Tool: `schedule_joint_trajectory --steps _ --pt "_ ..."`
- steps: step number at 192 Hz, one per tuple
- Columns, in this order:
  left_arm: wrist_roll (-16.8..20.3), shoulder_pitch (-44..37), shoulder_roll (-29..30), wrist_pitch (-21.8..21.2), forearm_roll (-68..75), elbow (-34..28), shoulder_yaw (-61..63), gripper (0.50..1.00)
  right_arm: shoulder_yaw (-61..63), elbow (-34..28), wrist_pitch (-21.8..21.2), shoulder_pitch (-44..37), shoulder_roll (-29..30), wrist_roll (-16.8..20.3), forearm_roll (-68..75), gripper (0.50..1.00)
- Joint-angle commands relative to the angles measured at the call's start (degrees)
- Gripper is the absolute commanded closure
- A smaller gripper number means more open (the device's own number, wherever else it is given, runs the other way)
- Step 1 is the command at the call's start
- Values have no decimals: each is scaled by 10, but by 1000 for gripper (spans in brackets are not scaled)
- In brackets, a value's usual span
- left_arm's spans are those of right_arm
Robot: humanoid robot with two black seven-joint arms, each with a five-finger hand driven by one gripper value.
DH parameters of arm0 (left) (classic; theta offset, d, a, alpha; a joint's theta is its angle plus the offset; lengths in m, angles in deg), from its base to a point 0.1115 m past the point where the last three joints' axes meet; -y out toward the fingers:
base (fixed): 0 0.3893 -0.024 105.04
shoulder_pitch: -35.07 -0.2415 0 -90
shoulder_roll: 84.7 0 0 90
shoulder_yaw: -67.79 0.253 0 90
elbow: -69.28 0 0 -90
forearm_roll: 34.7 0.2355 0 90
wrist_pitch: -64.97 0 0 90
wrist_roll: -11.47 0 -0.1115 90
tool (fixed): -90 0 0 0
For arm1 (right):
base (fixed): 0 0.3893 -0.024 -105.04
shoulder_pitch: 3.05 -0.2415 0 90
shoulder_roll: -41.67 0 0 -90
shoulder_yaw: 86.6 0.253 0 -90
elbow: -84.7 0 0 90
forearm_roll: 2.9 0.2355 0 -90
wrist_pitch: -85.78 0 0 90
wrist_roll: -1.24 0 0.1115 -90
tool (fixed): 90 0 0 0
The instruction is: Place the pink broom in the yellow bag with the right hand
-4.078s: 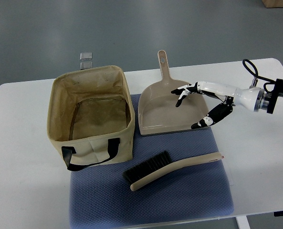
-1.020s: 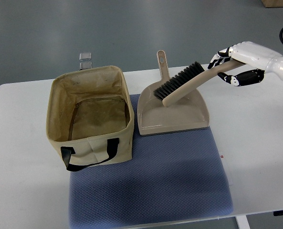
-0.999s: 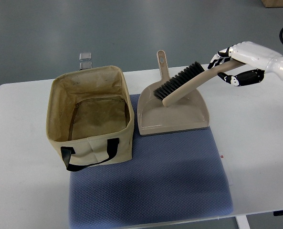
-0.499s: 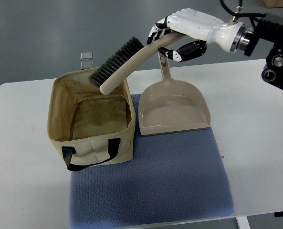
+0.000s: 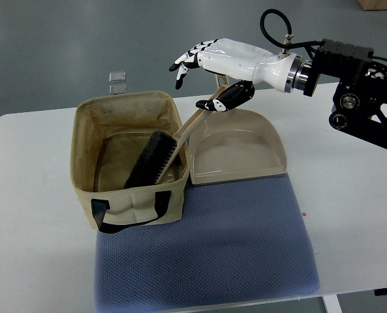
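Leaning in the yellow bag [image 5: 129, 199], the pink broom [image 5: 160, 156] has its dark bristle head down inside the fabric walls while its handle slants up over the bag's right rim toward the right robot hand [image 5: 209, 68]. That hand's fingers are spread and extended above the bag; the thumb sits close to the handle's end, and from this steep angle it is hard to say whether it touches the handle or hangs just clear of it. It reads as an open hand holding nothing. The left arm does not show.

Judging by its look, the broom is light, rigid plastic: the handle is stiff and smooth, so it could slip in a loose hold, and the bristles are soft and would give. The mid or upper handle is the sensible place to take it, never the brush end. The bag is soft-sided and may sag under the leaning handle. Beside it the dustpan [image 5: 239, 147] lies on the blue mat [image 5: 213, 261], which covers part of the white surface [image 5: 30, 195].
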Motion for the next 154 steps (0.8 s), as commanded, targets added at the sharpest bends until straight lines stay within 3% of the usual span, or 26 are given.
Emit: schedule_joint_trajectory --steps 1,54,80,122,154 --pt "0 0 0 0 0 0 0 500 2 0 0 0 -4 -2 1 572" --pt "0 0 0 0 0 0 0 500 36 0 19 8 -58 -3 87 572" --pt "0 0 0 0 0 0 0 500 70 13 18 38 -89 -2 226 572" --pt "0 0 0 0 0 0 0 500 186 68 13 163 -91 6 477 572" --pt "0 0 0 0 0 0 0 500 204 113 14 201 -85 5 655 572"
